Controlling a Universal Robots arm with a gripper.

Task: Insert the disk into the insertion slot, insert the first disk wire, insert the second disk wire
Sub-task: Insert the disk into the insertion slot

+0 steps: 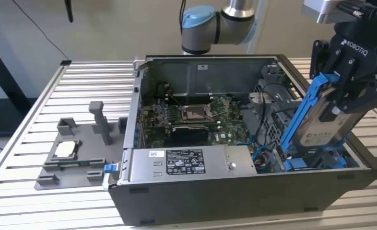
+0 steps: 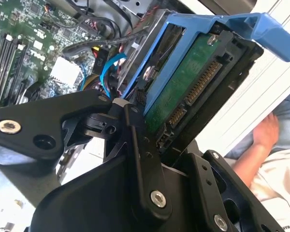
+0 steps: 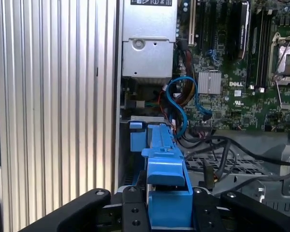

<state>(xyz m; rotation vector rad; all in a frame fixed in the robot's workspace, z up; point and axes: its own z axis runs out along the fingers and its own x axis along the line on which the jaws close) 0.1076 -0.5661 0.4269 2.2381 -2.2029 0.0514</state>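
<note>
Nearest, the silver power box sits along the front of the computer case. Just beyond, at the exterior view's right, the gripper pinches the disk by its blue frame, tilted, its lower end down by the slot. Farther back lies the circuit board.

A flat table of pale grey ribbed metal slats carries everything. A big dark grey metal computer case, open on top, stands on it toward the exterior view's right. Just beside the case, on the exterior view's left, a grey plastic fixture tray with upright posts lies on the slats.
</note>
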